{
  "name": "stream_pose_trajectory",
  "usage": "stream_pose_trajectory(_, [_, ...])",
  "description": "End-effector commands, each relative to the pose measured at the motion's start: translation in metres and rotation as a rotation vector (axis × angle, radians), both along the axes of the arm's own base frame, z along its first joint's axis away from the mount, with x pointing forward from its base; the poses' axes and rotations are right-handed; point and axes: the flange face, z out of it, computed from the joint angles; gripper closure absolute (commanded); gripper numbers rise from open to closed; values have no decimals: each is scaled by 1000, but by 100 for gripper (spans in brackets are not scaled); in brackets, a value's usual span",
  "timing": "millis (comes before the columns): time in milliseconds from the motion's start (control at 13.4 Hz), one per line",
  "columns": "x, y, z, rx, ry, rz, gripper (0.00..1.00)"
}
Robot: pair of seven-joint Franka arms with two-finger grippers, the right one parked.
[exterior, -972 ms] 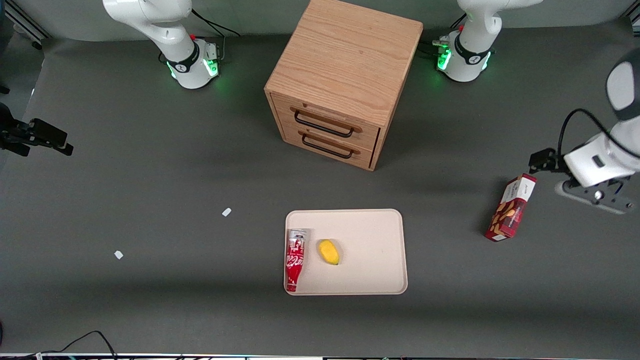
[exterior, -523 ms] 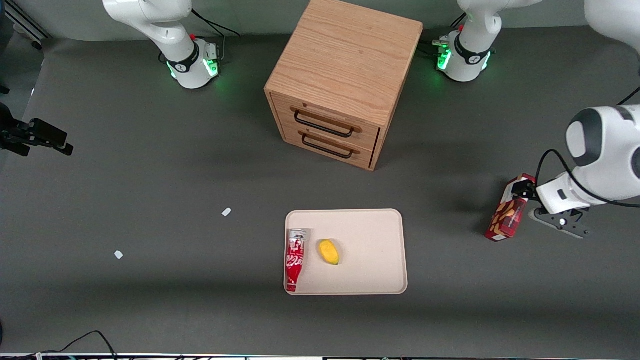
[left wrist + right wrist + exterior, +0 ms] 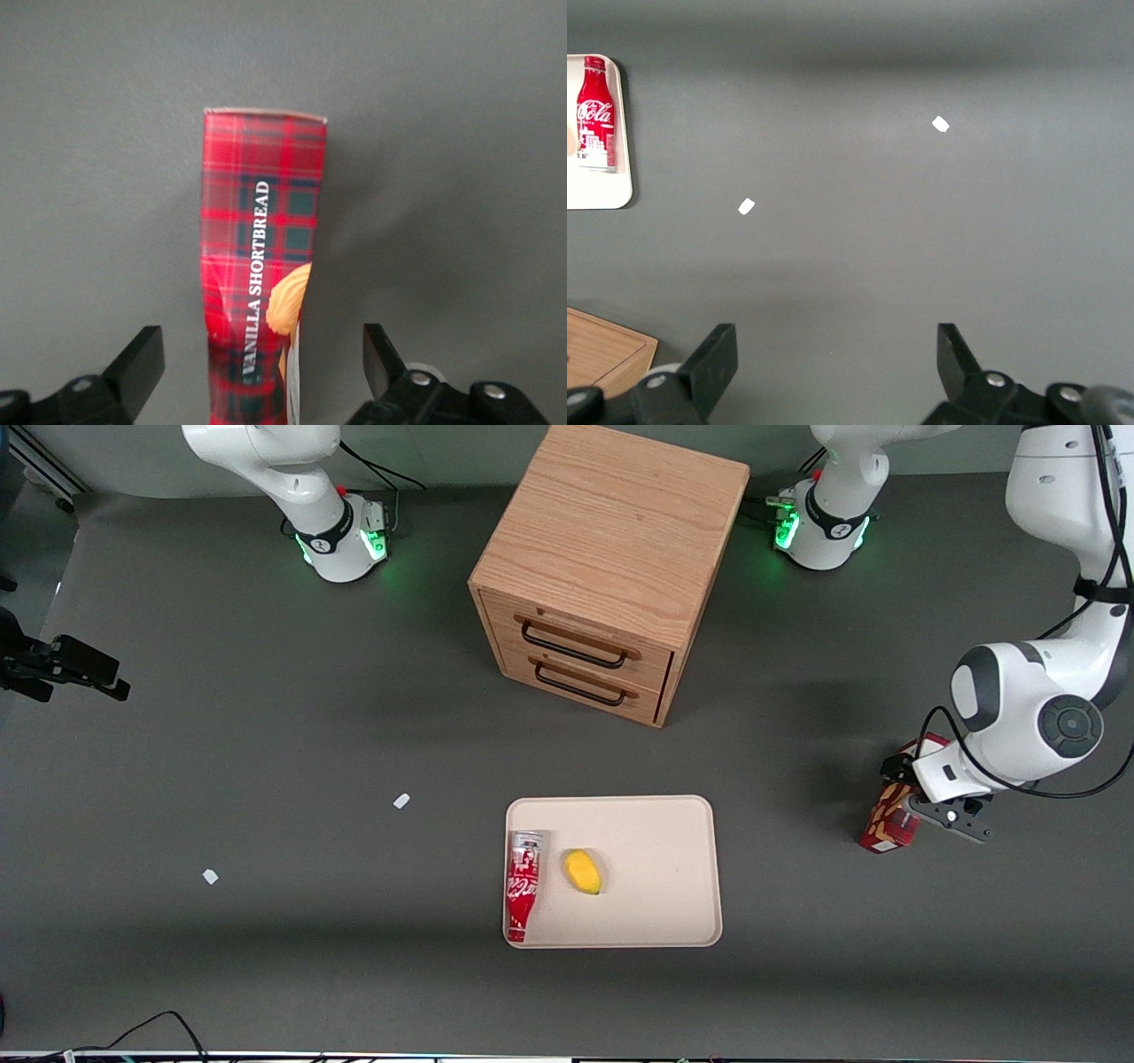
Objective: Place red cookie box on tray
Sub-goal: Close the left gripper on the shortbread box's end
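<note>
The red cookie box (image 3: 887, 825) lies on the dark table toward the working arm's end, well apart from the tray (image 3: 673, 841). My gripper (image 3: 905, 803) hangs over the box and hides much of it in the front view. In the left wrist view the tartan box (image 3: 261, 221) runs lengthwise between the two black fingertips (image 3: 142, 359), and my gripper (image 3: 261, 354) is open, with a gap on each side of the carton. The beige tray holds a red soda bottle (image 3: 523, 884) and a small yellow fruit (image 3: 583, 871).
A wooden two-drawer cabinet (image 3: 611, 567) stands farther from the front camera than the tray, its drawers shut. Two small white scraps (image 3: 401, 801) (image 3: 210, 876) lie on the table toward the parked arm's end.
My gripper has come down over the box, straddling it. The box, tray and cabinet have not moved.
</note>
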Motion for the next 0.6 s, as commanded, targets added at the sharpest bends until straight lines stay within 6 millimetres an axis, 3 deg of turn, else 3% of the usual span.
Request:
stream_pose_trajectory(0, [-4,3,-8,13,-5,-17,12])
stream_pose_trajectory(150, [-4,1,-8,11,2,-14,65])
stream_pose_trajectory(299, [-5,2,-10,6,8,-1,100])
stream_pose_trajectory(523, [-5,2,-10,5,11,-1,100])
